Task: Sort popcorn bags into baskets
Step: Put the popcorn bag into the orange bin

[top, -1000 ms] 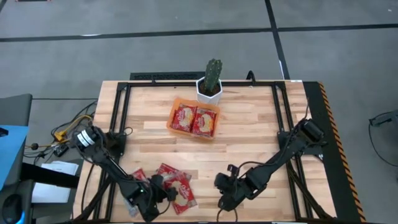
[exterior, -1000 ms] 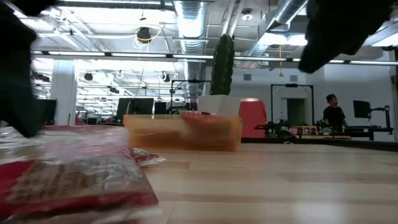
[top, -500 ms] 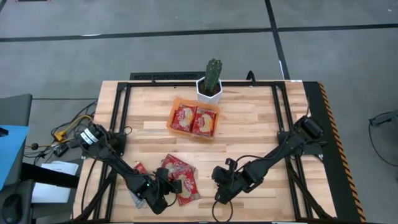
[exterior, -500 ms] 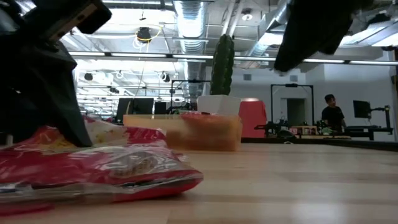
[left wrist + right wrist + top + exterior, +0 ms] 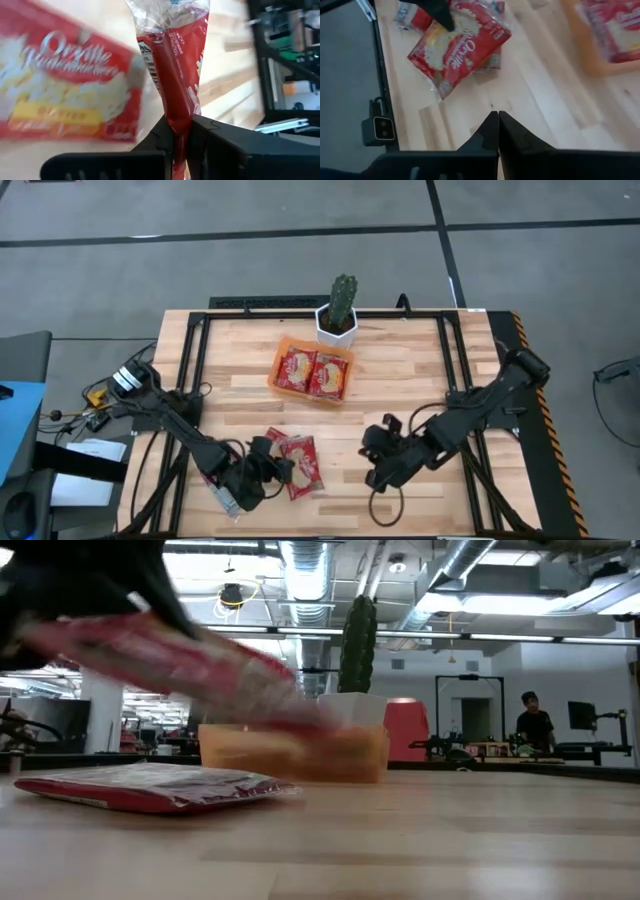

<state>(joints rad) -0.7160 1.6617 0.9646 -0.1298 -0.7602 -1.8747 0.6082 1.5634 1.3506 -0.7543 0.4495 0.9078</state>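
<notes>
Worktop (image 5: 400, 395) planks carry everything, and the orange basket (image 5: 281, 356) sits toward the far edge by the cactus pot (image 5: 336, 325) with two popcorn bags (image 5: 312, 372) already flat inside, a sign that sorting is partly done. Nearer the front, the left gripper (image 5: 262, 470) has its fingers pinched on the edge of a popcorn bag (image 5: 176, 60), which hangs clear of the bag on the worktop (image 5: 300, 465), likely bound for the basket. The right gripper (image 5: 375, 478) is rising and drawing away to the right, fingers pressed together on nothing.
</notes>
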